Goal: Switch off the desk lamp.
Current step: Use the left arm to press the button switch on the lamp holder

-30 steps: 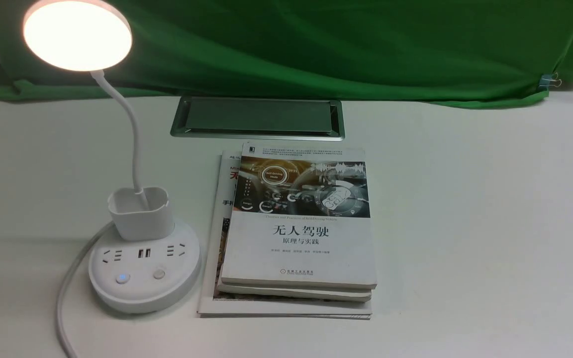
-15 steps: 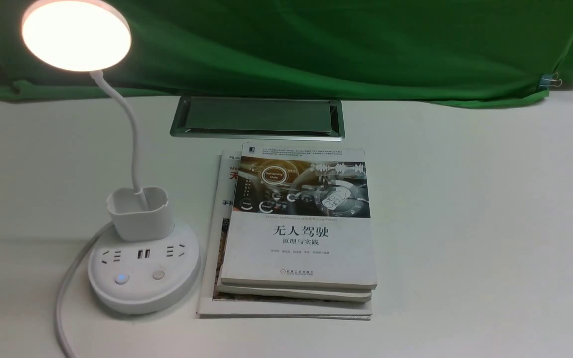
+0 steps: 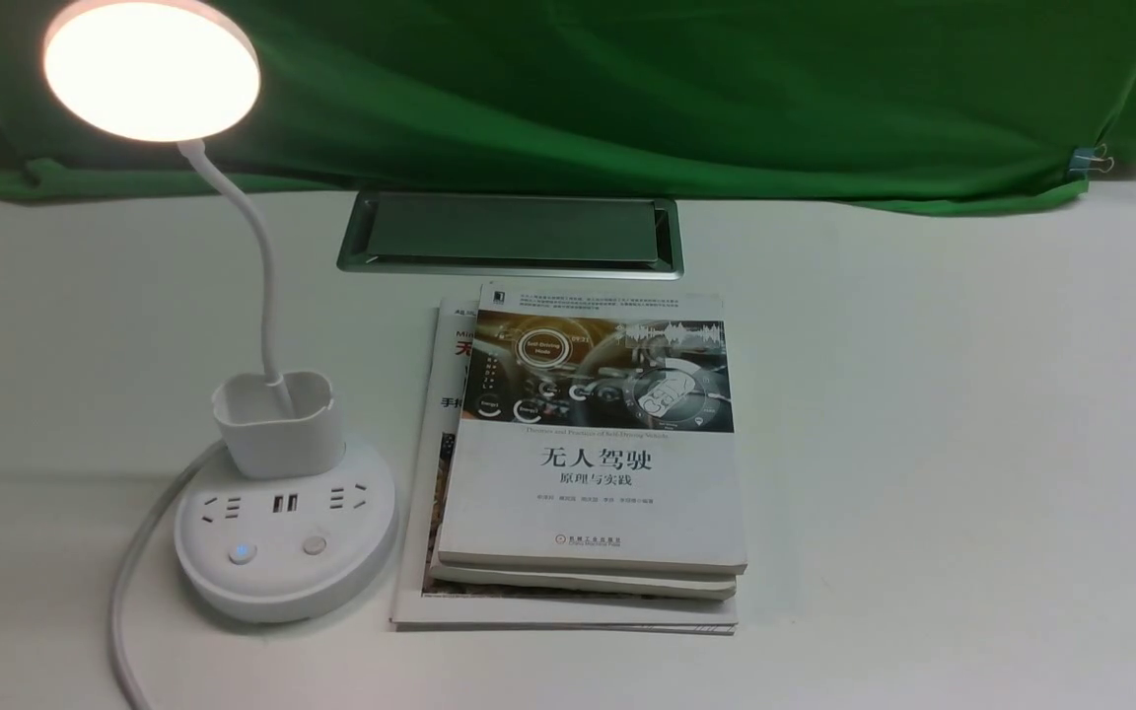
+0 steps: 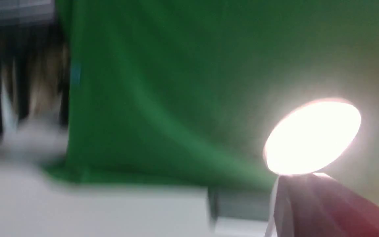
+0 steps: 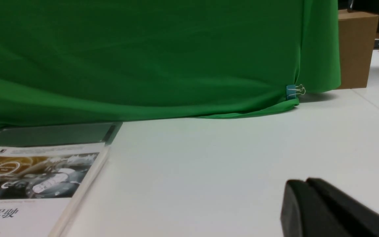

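Observation:
The desk lamp stands at the table's front left, and its round disc head point(image 3: 152, 69) glows. A thin bendy neck point(image 3: 254, 247) runs down into a small cup point(image 3: 277, 422) on the round base point(image 3: 284, 582). The base has sockets and two buttons: the left one point(image 3: 242, 553) is lit blue, the right one point(image 3: 314, 544) is unlit. Neither gripper shows in the front view. In the blurred left wrist view my left gripper point(image 4: 286, 184) looks shut and empty, with the lit head point(image 4: 312, 136) beyond it. My right gripper point(image 5: 303, 185) is shut and empty above bare table.
A stack of books point(image 3: 588, 454) lies right beside the lamp base and also shows in the right wrist view point(image 5: 28, 184). A metal cable hatch point(image 3: 511, 233) sits behind them. The lamp cord point(image 3: 129, 592) trails to the front edge. Green cloth point(image 3: 627, 89) hangs along the back.
A dark part at the front view's lower left edge, seen one second ago, has left that view. The lamp has shifted very slightly left; it stays lit.

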